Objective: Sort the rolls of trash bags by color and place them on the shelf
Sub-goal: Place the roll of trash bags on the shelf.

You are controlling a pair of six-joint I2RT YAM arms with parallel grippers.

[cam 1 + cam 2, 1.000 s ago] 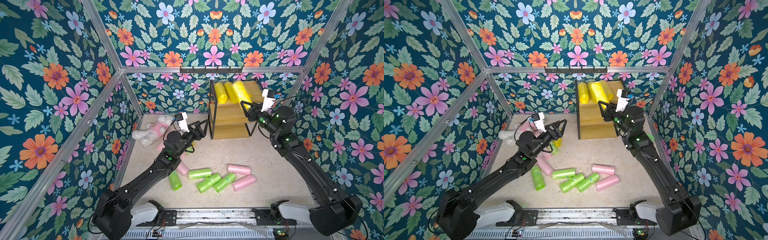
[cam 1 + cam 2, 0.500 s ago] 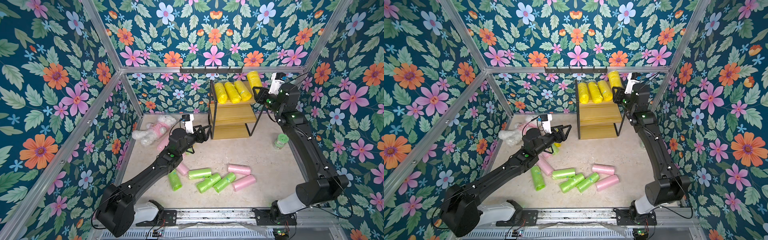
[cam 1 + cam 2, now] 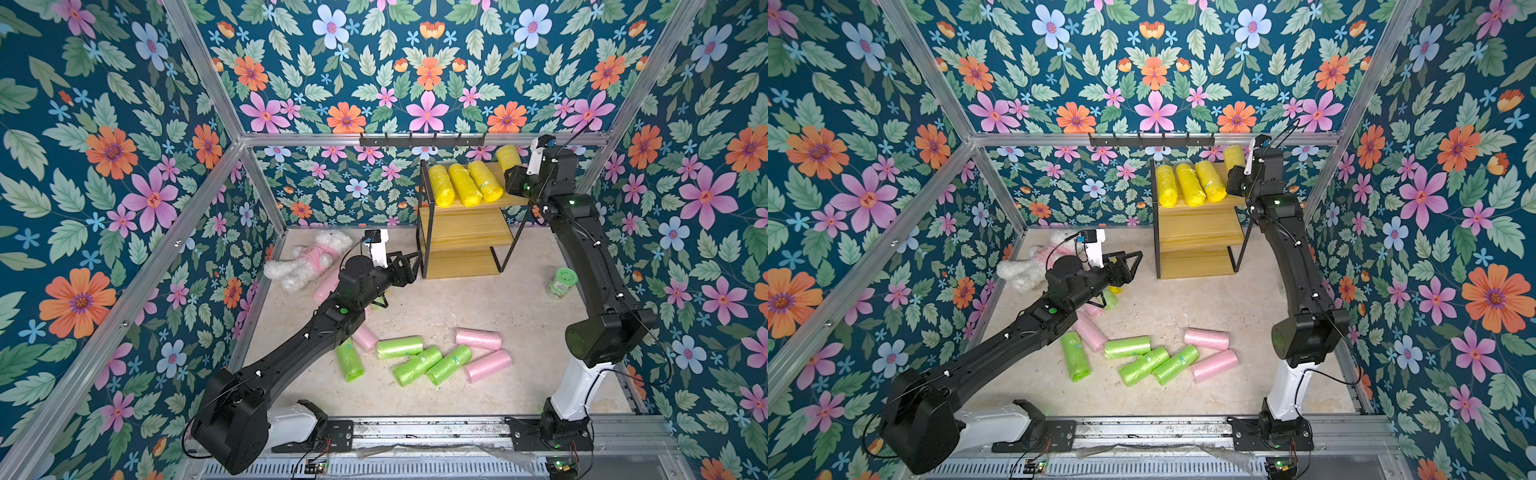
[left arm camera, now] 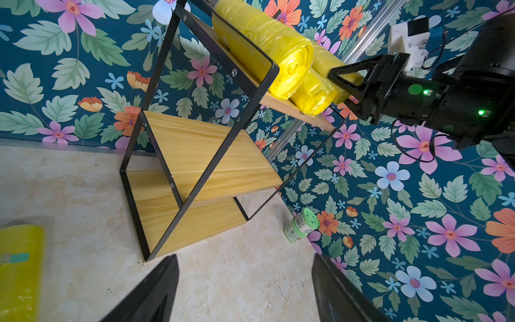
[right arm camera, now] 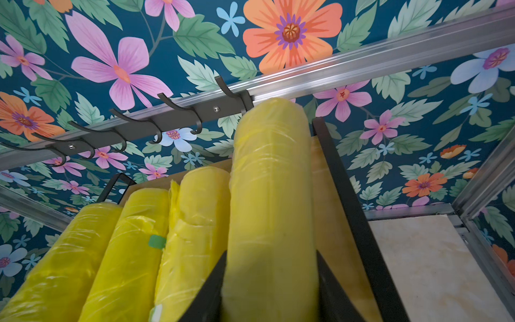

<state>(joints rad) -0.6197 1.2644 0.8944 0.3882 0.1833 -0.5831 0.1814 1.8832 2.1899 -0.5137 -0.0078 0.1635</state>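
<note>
Now that I am moving the right pincer (image 3: 512,174) from the front of the shelf (image 3: 465,239) over to its top board (image 5: 326,181), it is pinching a yellow roll (image 5: 271,195), which is jutting ahead of the jaws, just beside three yellow rolls (image 3: 464,185) lying there. So I am judging release is next. The left pincer (image 3: 409,262) is hanging spread and empty, another yellow roll (image 4: 19,273) lying just beside it.

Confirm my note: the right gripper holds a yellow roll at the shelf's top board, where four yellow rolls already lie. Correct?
Not quite: three yellow rolls lie on the top board, not four. The right wrist view shows them side by side next to the held yellow roll. The rest stands: the right gripper is shut on that roll at the shelf.
</note>
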